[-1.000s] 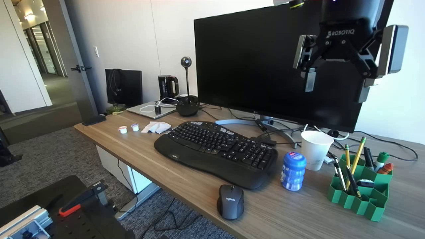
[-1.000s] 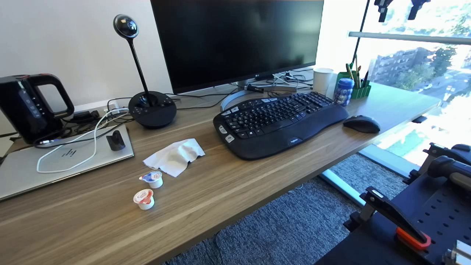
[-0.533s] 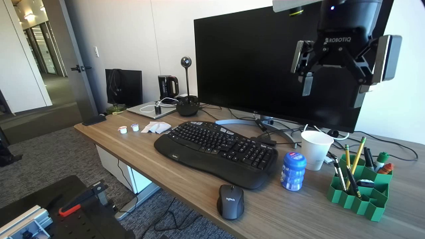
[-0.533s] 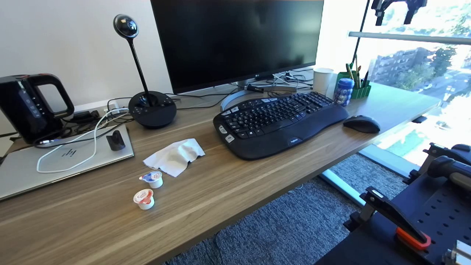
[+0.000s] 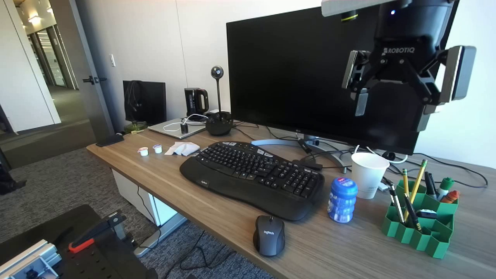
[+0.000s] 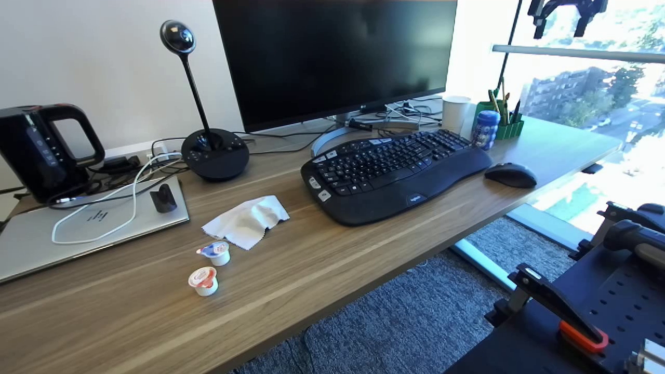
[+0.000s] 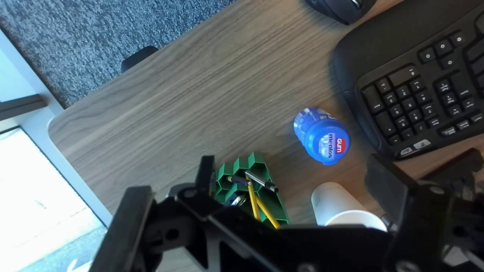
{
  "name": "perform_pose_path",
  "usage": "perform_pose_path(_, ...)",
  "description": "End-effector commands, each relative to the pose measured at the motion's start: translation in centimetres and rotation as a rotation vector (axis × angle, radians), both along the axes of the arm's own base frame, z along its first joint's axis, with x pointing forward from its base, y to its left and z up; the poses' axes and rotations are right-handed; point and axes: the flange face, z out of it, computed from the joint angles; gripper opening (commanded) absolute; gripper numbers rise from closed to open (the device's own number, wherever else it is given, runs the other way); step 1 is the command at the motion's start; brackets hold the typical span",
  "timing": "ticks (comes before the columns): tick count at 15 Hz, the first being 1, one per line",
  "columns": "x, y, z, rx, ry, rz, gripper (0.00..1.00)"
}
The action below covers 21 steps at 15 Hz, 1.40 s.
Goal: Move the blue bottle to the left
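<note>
The blue bottle (image 5: pixel 343 200) stands upright on the desk, between the keyboard's right end and the pen holder, in front of the white cup. It also shows in an exterior view (image 6: pixel 486 130). In the wrist view the bottle (image 7: pixel 321 136) shows its blue cap with a red and white label, ahead of the space between the fingers. My gripper (image 5: pixel 391 118) is open and empty, well above the desk, over the area of the cup and pen holder. Its fingertips (image 6: pixel 559 32) show at the top of an exterior view, and both fingers (image 7: pixel 293 166) frame the wrist view.
The white cup (image 5: pixel 368 176) stands just behind the bottle. A green pen holder (image 5: pixel 422 221) with pencils and pens is to its right. The keyboard (image 5: pixel 252 178) and mouse (image 5: pixel 269 236) lie to its left. The monitor (image 5: pixel 325 77) rises behind. Creamers (image 6: pixel 210 267) and a cloth (image 6: pixel 247 221) lie farther off.
My gripper has come down a little. It shifted slightly left, then back right, in an exterior view. It stays open. The bottle and other things have not moved.
</note>
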Motion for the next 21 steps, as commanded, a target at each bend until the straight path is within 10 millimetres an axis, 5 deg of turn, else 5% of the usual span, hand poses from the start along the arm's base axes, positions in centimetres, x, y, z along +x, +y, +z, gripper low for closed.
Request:
perform_pose_path(1,0.0,-0.1,0.1,0.001,0.001,0.0,1.0)
perform_pose_path(10,2.1,2.4,-2.5,-0.053,0.037,0.037,1.0)
perform_pose_path(21,1.2,0.9,-8.3,-0.054,0.129,0.078,1.0)
